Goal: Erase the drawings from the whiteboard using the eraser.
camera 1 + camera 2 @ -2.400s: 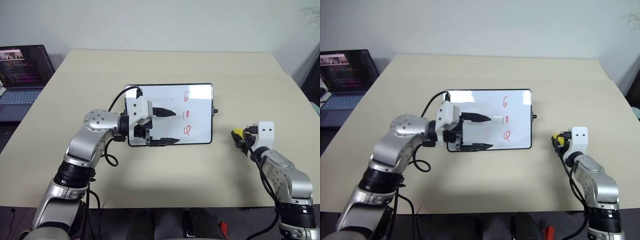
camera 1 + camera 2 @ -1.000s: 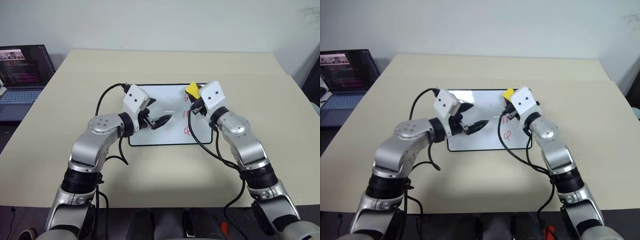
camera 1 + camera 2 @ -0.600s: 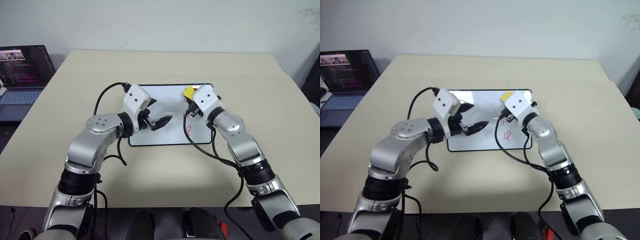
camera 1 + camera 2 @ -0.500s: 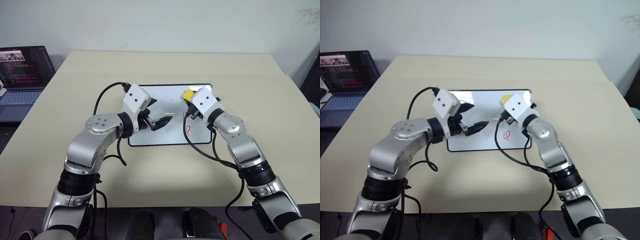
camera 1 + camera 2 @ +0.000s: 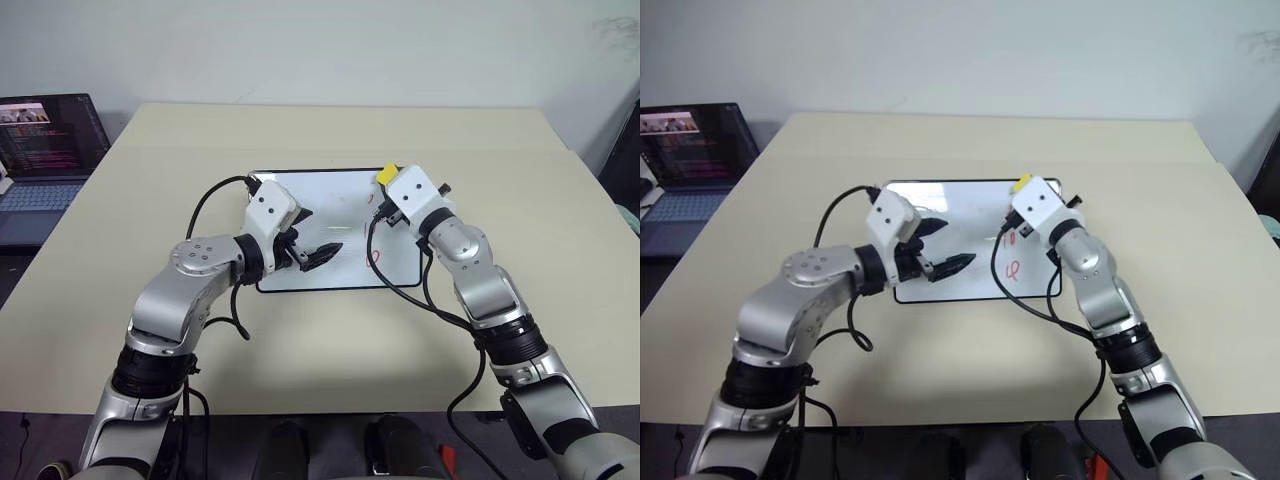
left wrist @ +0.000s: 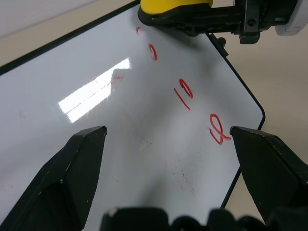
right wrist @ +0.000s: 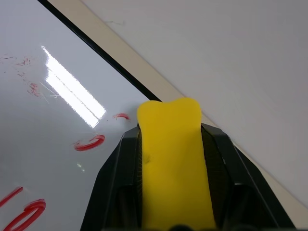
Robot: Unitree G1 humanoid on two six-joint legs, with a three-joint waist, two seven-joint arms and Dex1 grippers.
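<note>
The right gripper (image 7: 175, 192) reaches forward over the far right corner of the glossy white, black-framed whiteboard (image 5: 320, 215), its fingers clamped on the bright yellow oblong eraser (image 5: 387, 174). The eraser sits at the top of the column of red marker drawings (image 6: 185, 94), whose topmost scribble is now partly rubbed away. The left gripper (image 5: 315, 240) hovers over the board's left half, fingers spread apart, slightly nearer than a second ago.

Legible marks, my view: glossy white black-framed whiteboard (image 6: 96, 125) bearing red marker drawings (image 6: 185, 96), reading roughly "10", a loop below, a partial stroke above.
</note>
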